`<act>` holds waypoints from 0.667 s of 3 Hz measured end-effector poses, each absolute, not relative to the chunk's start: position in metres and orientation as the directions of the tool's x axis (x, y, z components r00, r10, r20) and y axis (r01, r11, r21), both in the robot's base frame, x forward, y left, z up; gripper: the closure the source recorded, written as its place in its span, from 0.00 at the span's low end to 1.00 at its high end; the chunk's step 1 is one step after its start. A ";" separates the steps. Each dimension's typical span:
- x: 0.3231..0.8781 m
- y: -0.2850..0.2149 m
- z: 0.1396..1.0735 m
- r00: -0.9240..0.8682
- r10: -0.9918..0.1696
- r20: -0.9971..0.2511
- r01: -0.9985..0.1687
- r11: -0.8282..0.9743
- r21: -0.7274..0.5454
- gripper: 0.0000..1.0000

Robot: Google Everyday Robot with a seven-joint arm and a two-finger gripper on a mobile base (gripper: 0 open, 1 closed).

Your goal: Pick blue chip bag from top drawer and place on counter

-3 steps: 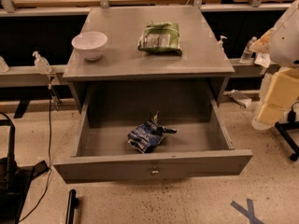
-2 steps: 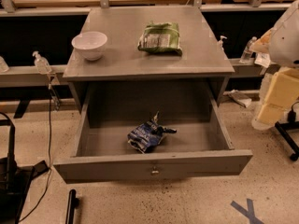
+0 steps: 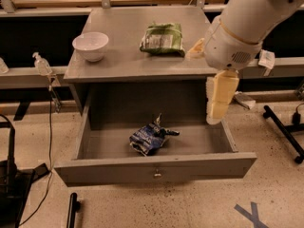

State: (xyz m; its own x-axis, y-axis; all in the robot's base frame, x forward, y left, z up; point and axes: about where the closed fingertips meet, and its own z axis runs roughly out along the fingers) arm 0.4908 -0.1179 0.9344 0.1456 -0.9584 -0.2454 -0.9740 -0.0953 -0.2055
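Found crumpled dark blue foil chip bag (image 3: 149, 137) lying mid-floor in pulled-out wide grey top drawer (image 3: 154, 167)
Saw cream two-finger gripper (image 3: 219, 99) hanging over drawer's right side, apart from bag; it was open and empty. Noted round white bowl (image 3: 90, 45) and flat green bag (image 3: 162, 38) on smooth grey counter (image 3: 118, 65); lost counter's right front corner behind white arm (image 3: 247, 23), cut off at top edge

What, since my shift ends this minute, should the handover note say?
Gripper: hangs over the right end of the open top drawer, clear of the bag.
Blue chip bag: lying mid-floor in the drawer, not grasped.
Counter: carries a white bowl and a green bag.
Done: drawer is open.
Left: reach across to the bag, grasp, lift, place on counter.
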 end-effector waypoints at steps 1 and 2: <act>0.499 -0.035 0.920 0.369 -0.898 -0.238 -0.919 -0.315 -0.236 0.00; 0.497 -0.012 0.919 0.423 -0.875 -0.237 -0.897 -0.367 -0.246 0.00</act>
State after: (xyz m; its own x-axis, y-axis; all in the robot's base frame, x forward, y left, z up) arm 0.4973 -0.0119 0.9188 0.4226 -0.8747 -0.2374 -0.8972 -0.3666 -0.2463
